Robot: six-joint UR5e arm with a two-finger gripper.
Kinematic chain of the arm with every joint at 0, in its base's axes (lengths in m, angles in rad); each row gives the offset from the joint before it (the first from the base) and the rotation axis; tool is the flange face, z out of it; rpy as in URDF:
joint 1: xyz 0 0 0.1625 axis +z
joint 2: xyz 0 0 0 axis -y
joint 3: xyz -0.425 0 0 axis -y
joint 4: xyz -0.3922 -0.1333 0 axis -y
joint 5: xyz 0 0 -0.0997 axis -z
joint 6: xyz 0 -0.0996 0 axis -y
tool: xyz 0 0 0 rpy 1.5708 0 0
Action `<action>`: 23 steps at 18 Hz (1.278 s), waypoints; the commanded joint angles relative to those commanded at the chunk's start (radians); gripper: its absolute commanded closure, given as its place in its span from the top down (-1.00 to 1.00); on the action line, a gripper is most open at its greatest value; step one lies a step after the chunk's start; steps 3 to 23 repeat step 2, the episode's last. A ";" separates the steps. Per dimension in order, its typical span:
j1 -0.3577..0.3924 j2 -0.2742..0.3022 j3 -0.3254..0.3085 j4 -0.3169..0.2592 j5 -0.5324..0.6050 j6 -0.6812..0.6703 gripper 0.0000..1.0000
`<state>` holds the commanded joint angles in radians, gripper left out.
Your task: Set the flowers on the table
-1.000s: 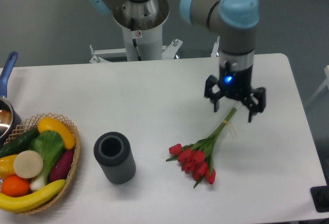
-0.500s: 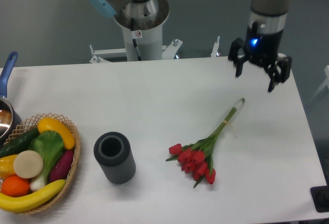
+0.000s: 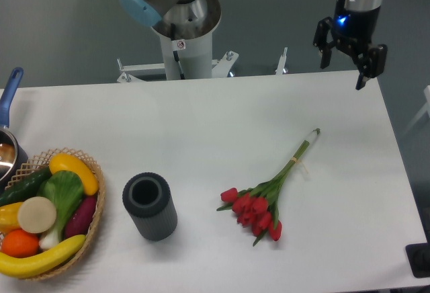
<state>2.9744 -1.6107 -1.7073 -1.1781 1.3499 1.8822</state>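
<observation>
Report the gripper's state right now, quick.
Gripper: open, holding nothing, raised above the far right edge of the table. The flowers lie flat on the tabletop, apart from it.

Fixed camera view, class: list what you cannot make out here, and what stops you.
1. Dark grey ribbed cylinder vase: its inside is in shadow.
2. Blue-handled metal pot: cut off by the left edge.
3. Black object: cut off at the lower right edge.
4. Robot arm above the open gripper: cut off by the top edge.

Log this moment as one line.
flowers: lying on table, untouched | hand: open, empty, raised at far right edge | task: done
</observation>
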 joint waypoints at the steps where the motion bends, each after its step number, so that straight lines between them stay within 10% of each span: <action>1: -0.002 -0.002 0.000 0.003 -0.006 0.000 1.00; 23: -0.002 -0.002 0.005 0.003 -0.014 -0.002 1.00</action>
